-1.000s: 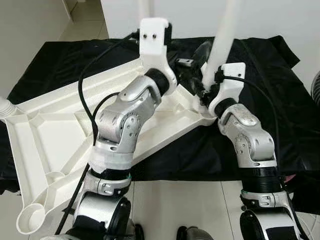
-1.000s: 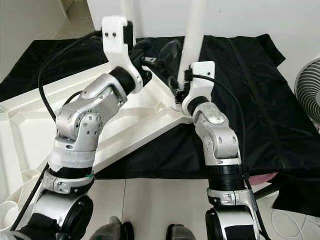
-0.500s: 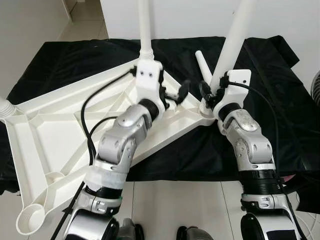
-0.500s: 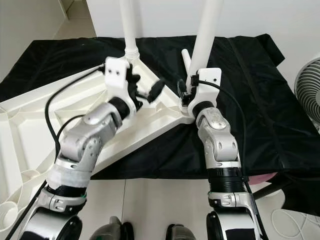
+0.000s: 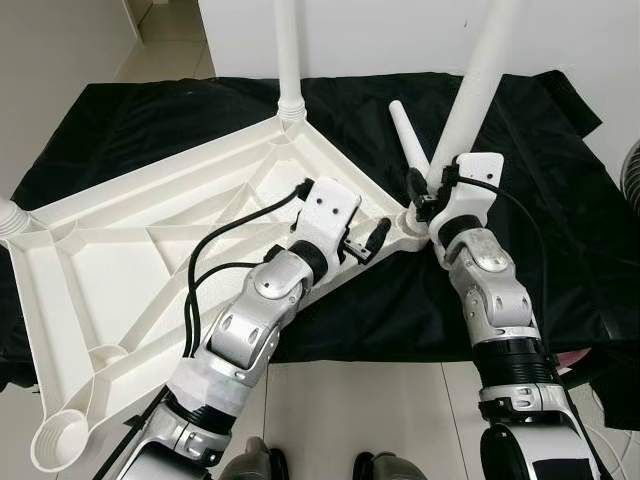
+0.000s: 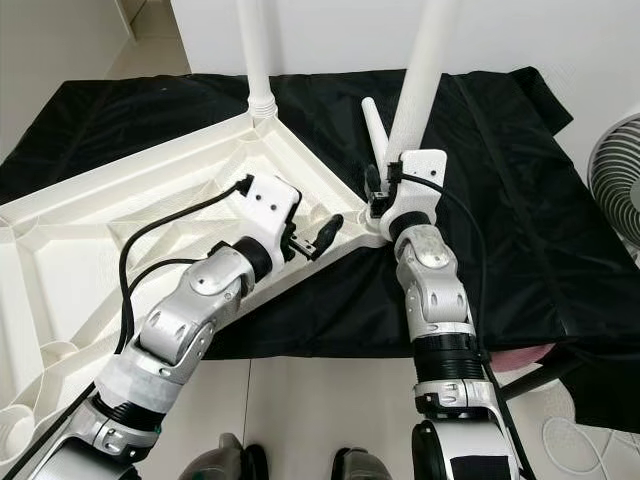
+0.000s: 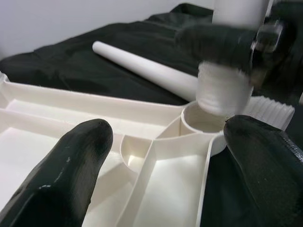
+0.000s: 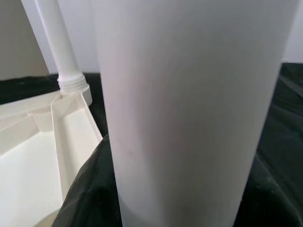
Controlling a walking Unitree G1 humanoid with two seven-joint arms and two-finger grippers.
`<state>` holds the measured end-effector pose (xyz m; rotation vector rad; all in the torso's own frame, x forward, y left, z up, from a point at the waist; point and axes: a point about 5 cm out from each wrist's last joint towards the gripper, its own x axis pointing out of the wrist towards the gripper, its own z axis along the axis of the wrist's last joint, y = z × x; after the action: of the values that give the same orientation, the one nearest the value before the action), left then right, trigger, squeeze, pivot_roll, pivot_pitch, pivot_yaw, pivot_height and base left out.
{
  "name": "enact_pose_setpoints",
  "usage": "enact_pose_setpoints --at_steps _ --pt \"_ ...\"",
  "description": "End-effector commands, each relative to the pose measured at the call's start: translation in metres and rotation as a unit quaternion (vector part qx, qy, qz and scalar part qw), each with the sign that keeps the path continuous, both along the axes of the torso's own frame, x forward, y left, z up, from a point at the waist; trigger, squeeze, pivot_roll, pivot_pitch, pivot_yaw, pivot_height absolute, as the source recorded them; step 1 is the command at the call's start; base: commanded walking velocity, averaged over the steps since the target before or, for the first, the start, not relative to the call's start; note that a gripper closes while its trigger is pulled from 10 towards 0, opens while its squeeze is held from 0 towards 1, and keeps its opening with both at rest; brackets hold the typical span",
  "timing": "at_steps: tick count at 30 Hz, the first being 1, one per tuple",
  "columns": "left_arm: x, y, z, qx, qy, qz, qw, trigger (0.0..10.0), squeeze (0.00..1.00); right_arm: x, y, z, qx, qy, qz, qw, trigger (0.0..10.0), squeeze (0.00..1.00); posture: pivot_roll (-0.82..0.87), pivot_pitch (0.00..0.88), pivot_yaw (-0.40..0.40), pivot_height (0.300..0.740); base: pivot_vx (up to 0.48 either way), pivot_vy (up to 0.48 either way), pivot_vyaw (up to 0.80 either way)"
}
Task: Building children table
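Left eye view showed an upturned white tabletop (image 5: pixel 150 250) lying on a black cloth (image 5: pixel 540 180), one leg (image 5: pixel 288 50) already standing in its far corner socket — and a second leg in hand. The right gripper (image 5: pixel 422 190) was clenched around the lower end of that tilted leg (image 5: pixel 478 90), holding it just above the near corner socket (image 7: pixel 201 120), its threaded tip not yet seated. A third leg (image 5: pixel 408 135) lay loose on the cloth just behind. The left gripper (image 5: pixel 372 240) hovered over the tabletop's rim beside the socket, its fingers (image 7: pixel 71 165) spread and grasping nothing. Judged from this, the step was fitting the second leg: the next move called for bringing the leg upright, lowering its tip squarely into the socket and twisting it home — with the free gripper steadying the tabletop.
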<state>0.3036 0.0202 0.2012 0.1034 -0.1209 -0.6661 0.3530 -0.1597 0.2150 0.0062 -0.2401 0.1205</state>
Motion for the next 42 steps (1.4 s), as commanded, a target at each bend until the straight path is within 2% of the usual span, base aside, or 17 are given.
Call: enact_pose_setpoints --at_steps 1,11,14,17,19,22,24,29,39,41,42 --pt "-0.004 -0.006 -0.009 0.027 0.016 -0.066 0.997 10.0 0.00 0.000 0.002 0.007 0.013 -0.022 0.006 1.000 10.0 0.00 -0.09 0.112 0.046 0.740 0.000 0.000 0.00" --pt "-0.001 -0.019 -0.025 0.065 0.038 -0.094 0.993 10.0 0.00 0.003 -0.002 0.008 0.012 -0.033 -0.007 0.999 10.0 0.00 -0.09 0.108 0.051 0.740 0.000 0.000 0.00" --pt "-0.003 -0.027 -0.035 0.094 0.049 -0.122 0.987 10.0 0.00 0.004 -0.004 0.009 0.008 -0.036 -0.011 0.999 10.0 0.00 -0.10 0.107 0.058 0.740 0.000 0.000 0.00" --pt "-0.005 -0.030 -0.038 0.104 0.056 -0.132 0.984 10.0 0.00 0.004 -0.005 0.009 0.007 -0.037 -0.013 0.999 10.0 0.00 -0.10 0.107 0.058 0.740 0.000 0.000 0.00" --pt "-0.007 -0.031 -0.049 0.137 0.075 -0.151 0.976 10.0 0.00 0.004 -0.006 0.009 0.006 -0.036 -0.016 0.999 10.0 0.00 -0.10 0.107 0.064 0.740 0.000 0.000 0.00" --pt "-0.007 -0.031 -0.053 0.146 0.083 -0.154 0.974 10.0 0.00 0.004 -0.006 0.009 0.006 -0.036 -0.017 0.999 10.0 0.00 -0.10 0.107 0.064 0.740 0.000 0.000 0.00" --pt "-0.007 -0.030 -0.061 0.159 0.109 -0.152 0.969 10.0 0.00 0.004 -0.006 0.009 0.007 -0.037 -0.017 0.999 10.0 0.00 -0.10 0.108 0.070 0.740 0.000 0.000 0.00" --pt "-0.001 -0.027 -0.066 0.160 0.134 -0.123 0.970 10.0 0.00 0.004 -0.006 0.008 0.007 -0.040 -0.017 0.999 10.0 0.00 -0.10 0.108 0.070 0.740 0.000 0.000 0.00" --pt "0.007 -0.024 -0.062 0.153 0.133 -0.106 0.974 10.0 0.00 0.005 -0.007 0.009 0.005 -0.041 -0.019 0.999 10.0 0.00 -0.10 0.111 0.069 0.740 0.000 0.000 0.00" --pt "0.008 -0.021 -0.056 0.146 0.125 -0.109 0.975 10.0 0.00 0.005 -0.008 0.009 0.004 -0.042 -0.020 0.999 10.0 0.00 -0.11 0.111 0.066 0.740 0.000 0.000 0.00" --pt "0.006 -0.022 -0.044 0.122 0.112 -0.123 0.978 10.0 0.00 0.005 -0.008 0.010 0.002 -0.042 -0.020 0.999 10.0 0.00 -0.11 0.111 0.066 0.740 0.000 0.000 0.00"
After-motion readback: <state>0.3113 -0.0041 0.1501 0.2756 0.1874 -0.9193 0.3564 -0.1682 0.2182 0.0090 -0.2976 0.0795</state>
